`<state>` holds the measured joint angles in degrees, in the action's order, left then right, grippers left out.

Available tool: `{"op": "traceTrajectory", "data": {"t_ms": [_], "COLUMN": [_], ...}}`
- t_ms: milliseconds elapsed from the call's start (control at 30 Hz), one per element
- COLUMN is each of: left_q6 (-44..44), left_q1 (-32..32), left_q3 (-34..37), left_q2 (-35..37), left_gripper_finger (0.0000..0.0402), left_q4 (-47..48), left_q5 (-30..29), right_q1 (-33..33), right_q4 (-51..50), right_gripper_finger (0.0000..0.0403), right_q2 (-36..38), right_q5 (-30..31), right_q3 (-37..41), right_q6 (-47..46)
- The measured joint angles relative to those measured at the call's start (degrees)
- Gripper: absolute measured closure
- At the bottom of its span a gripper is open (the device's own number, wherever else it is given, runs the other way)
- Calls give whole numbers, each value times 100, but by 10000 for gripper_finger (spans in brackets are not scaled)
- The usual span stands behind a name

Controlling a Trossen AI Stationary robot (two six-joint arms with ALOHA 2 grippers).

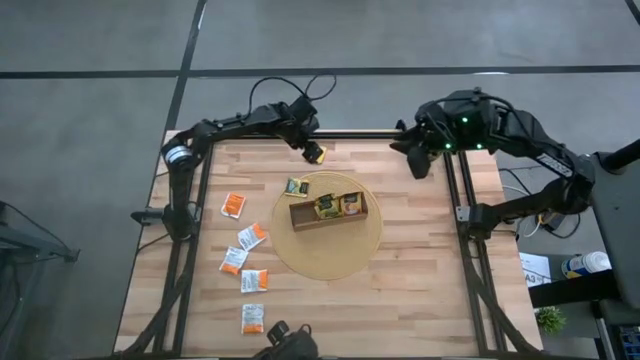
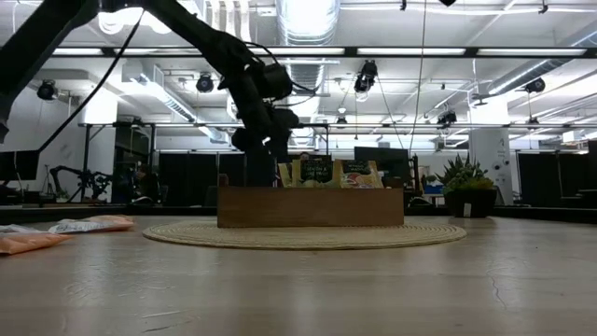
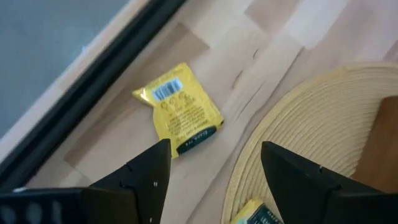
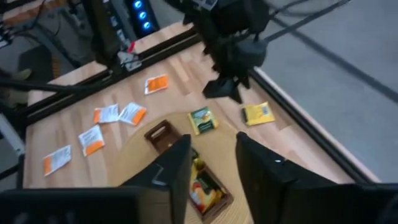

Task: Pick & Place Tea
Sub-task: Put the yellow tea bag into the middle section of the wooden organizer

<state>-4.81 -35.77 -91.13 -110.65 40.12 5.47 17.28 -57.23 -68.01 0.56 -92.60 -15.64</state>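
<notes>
Pale wooden planks make up the table [image 1: 420,290], framed by dark metal rails. Toward its left side, five flat white-and-orange sachets [image 1: 233,205] are scattered singly, each lying flat and turned a different way.

Reached in from the far-left corner, the left arm is bent low over the far edge, and the left gripper [image 1: 306,147] is held just above the boards with its fingers [image 3: 140,177] spread apart and nothing between them. A yellow sachet [image 3: 181,109] is seen lying flat on the bare wood just ahead of those fingers, beside the rail; it is crinkled, its barcode corner is turned toward the rail and its dark-banded edge toward the mat.

At the table's middle a round woven straw mat [image 1: 345,262] is laid. A yellow-green sachet [image 1: 296,186] with a dark label lies tilted on the mat's far-left rim. Just beside it, a brown wooden tray [image 1: 300,216] is set with its long axis across the table; upright sachets [image 1: 326,206] are stood in its middle and right compartments.

Over the far-right corner the right arm is folded, and the right gripper [image 4: 208,171] is raised well above the table, fingers parted and empty.
</notes>
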Motion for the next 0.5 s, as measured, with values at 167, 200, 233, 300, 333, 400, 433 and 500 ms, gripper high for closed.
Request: {"op": "traceTrajectory", "data": {"t_ms": [167,200,233,300,333,400,433,500], "left_q6": [-196,-290,-386,-432,-436,-474,-489,-533], "left_q1": [0,-2,-15,-18,-24,-22,-17,-15], "left_q3": [-161,-235,-314,-518,-641,-906,-1066,-1420], "left_q2": [-159,-197,-244,-409,-503,-710,-833,-1093], "left_gripper_finger": [158,158,158,158,158,158,158,158], "left_q4": [41,48,118,352,415,649,767,1080], "left_q5": [-356,-502,-626,-765,-811,-888,-890,-901], "right_q1": [0,0,0,0,0,2,2,2], "right_q4": [0,1,-1,0,-2,-2,-1,-4], "right_gripper_finger": [235,229,224,216,213,210,209,209], "right_q2": [139,150,158,151,151,151,151,151], "right_q5": [117,117,117,117,115,117,117,115], "right_q3": [0,0,0,0,0,0,0,0], "right_q6": [-48,-48,-55,-96,-116,-145,-163,-248]}}
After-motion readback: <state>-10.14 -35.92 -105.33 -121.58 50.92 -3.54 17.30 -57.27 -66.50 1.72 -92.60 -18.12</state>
